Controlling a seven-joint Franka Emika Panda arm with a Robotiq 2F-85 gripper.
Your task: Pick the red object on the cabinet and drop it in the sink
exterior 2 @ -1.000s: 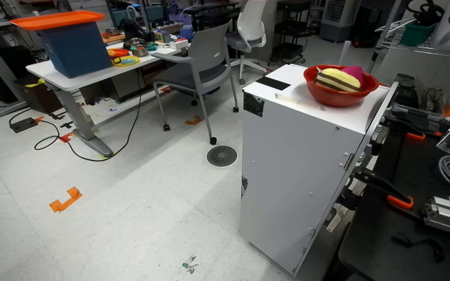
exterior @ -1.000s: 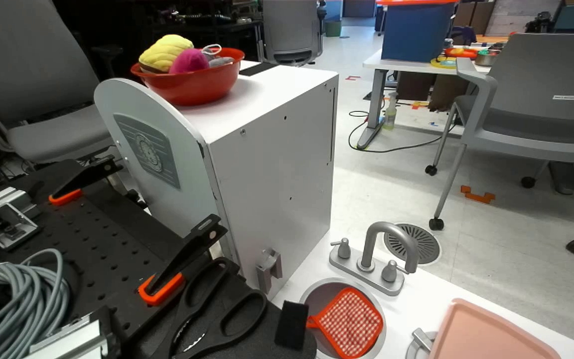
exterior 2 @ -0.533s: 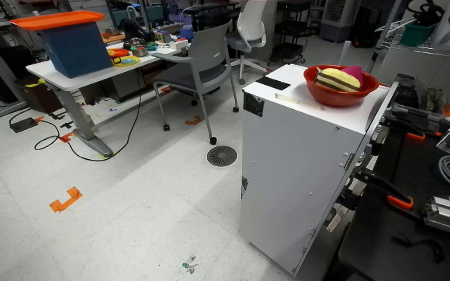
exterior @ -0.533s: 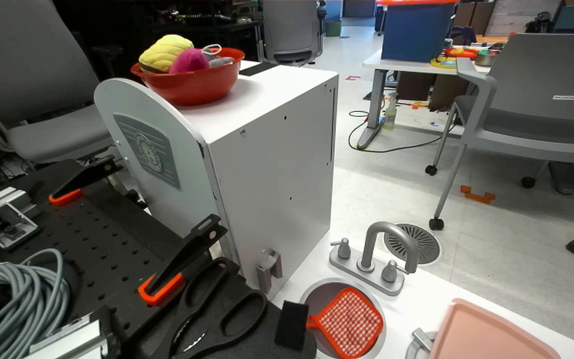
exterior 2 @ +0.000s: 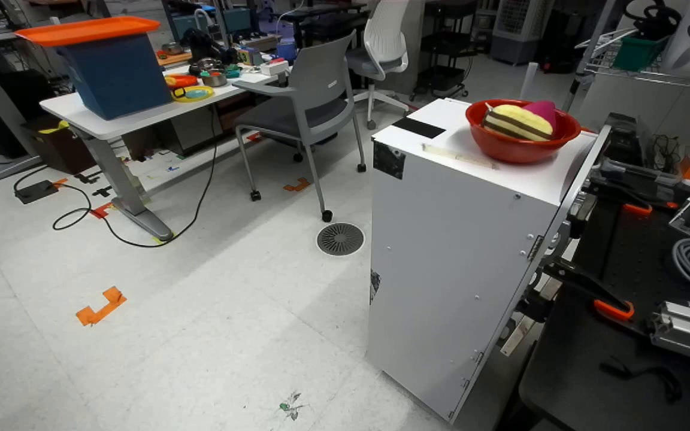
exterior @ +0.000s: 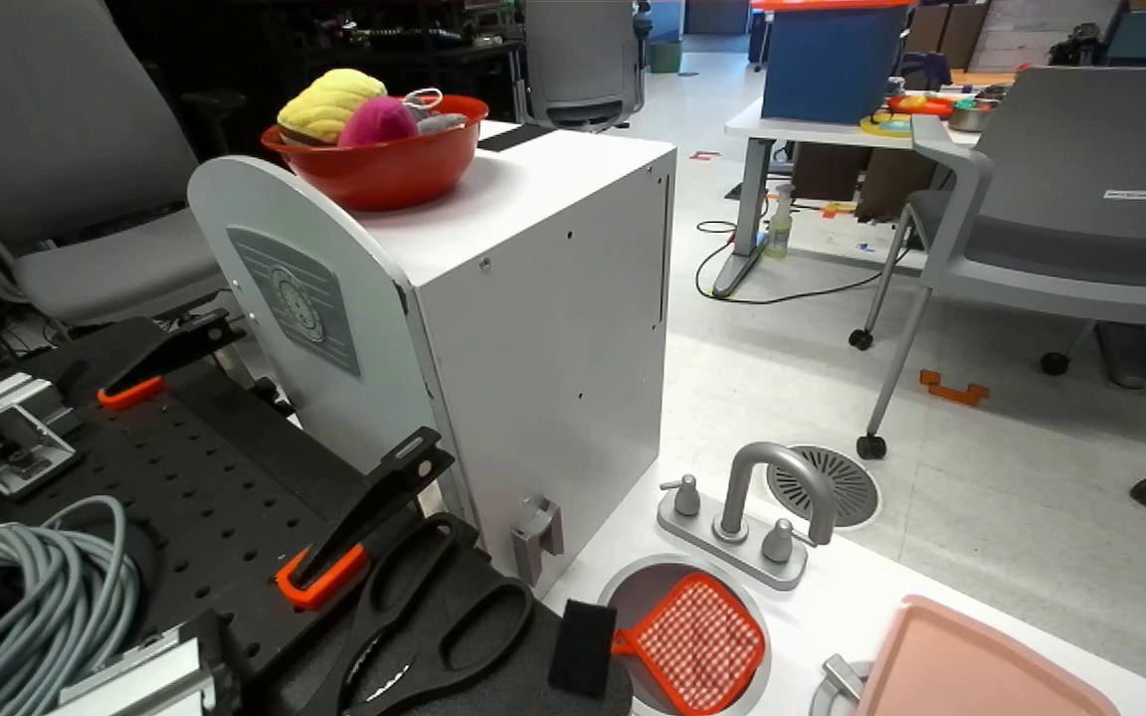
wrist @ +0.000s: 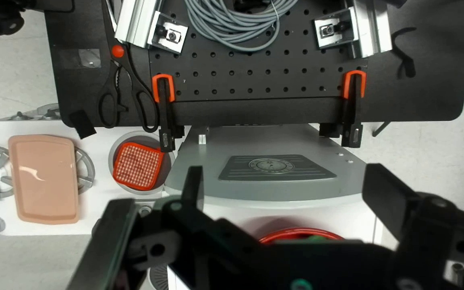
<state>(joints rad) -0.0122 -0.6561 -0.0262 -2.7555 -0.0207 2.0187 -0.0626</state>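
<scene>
Magenta lump (exterior: 379, 122) in red bowl (exterior: 392, 177)

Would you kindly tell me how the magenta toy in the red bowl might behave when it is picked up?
The magenta toy will probably squash softly, since its matte surface looks like fabric. Its rounded side suggests it might roll in the red bowl. The yellow toy appears close beside it in both exterior views, so may shift too.

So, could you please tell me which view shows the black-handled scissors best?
The wrist view, since there the black-handled scissors show well past their orange-red pivot. In an exterior view the bottom edge cuts them off, leaving just the handles; they appear nowhere else.
</scene>
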